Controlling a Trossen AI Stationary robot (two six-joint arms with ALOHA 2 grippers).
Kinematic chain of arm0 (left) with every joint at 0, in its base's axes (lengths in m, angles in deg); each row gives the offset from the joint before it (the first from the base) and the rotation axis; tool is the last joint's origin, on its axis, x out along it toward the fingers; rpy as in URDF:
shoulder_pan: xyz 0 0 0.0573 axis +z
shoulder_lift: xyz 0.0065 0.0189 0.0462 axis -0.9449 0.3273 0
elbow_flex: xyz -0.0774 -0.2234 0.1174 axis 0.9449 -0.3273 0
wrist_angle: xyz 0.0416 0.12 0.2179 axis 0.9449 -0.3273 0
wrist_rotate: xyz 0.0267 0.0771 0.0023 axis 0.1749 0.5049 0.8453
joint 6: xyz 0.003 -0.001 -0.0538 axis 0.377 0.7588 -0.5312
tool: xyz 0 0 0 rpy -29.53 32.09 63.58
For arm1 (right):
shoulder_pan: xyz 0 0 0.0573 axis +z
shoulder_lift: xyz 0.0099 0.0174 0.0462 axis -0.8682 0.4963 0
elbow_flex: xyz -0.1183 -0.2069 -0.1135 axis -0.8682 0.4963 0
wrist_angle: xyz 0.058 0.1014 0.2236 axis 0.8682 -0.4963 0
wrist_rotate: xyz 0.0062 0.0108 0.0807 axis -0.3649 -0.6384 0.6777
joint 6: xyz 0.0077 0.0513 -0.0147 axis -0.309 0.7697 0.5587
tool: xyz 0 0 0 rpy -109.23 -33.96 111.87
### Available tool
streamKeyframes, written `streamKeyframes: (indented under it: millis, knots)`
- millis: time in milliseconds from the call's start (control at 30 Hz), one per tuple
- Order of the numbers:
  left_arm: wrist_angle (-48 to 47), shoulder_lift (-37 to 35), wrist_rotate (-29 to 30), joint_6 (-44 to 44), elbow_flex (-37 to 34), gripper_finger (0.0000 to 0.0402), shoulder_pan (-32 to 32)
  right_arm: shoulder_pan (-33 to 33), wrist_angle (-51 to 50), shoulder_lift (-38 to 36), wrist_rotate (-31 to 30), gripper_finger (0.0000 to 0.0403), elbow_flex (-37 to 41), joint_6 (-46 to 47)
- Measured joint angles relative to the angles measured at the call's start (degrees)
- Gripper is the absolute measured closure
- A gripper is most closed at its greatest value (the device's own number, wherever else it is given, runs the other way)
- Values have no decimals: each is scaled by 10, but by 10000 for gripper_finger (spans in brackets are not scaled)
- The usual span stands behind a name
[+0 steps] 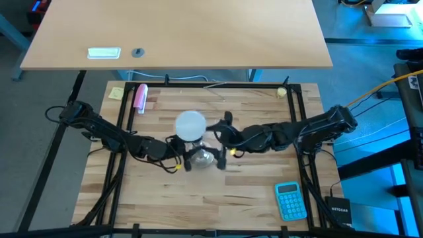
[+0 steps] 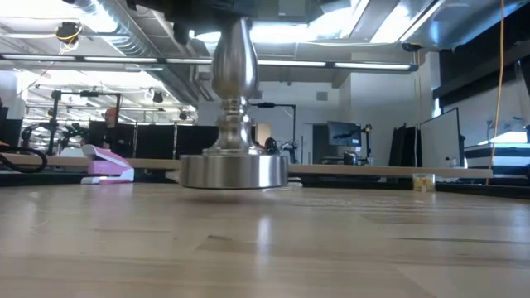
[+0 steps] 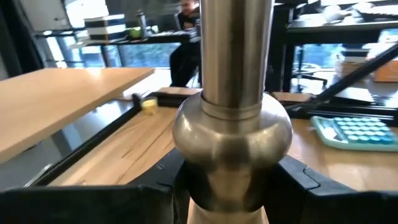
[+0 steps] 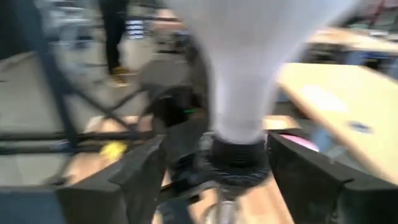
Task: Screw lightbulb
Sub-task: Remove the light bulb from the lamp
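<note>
Clamps lamp stand (image 3: 231, 134) stem in left end effector (image 3: 231, 186); right end effector (image 4: 239, 168) released, fingers flanking lightbulb (image 4: 249, 68) neck, three o'clock side.

One lightbulb (image 1: 190, 123) is sitting near the table's middle, on top of one silver lamp stand (image 2: 233, 124). Two dark arms are reaching in, from nine and three o'clock, each carrying one gripper: the left gripper (image 1: 180, 157) and the right gripper (image 1: 225, 142). One blue calculator (image 1: 290, 200) is lying toward five o'clock. One pink stapler (image 1: 140, 97) and one yellow sticky note (image 1: 116, 93) are lying toward eleven o'clock. More than one person (image 2: 109, 126) is showing in the room behind.
</note>
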Motion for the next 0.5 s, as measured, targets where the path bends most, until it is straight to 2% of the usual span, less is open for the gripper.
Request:
streamKeyframes:
  millis: [100,500]
  knots:
    - [-3,0,2,-4,0,269,0,0,31,10,-69,108,0,-16]
    - [-2,0,24,-13,0,269,0,-14,176,61,-78,102,0,-62]
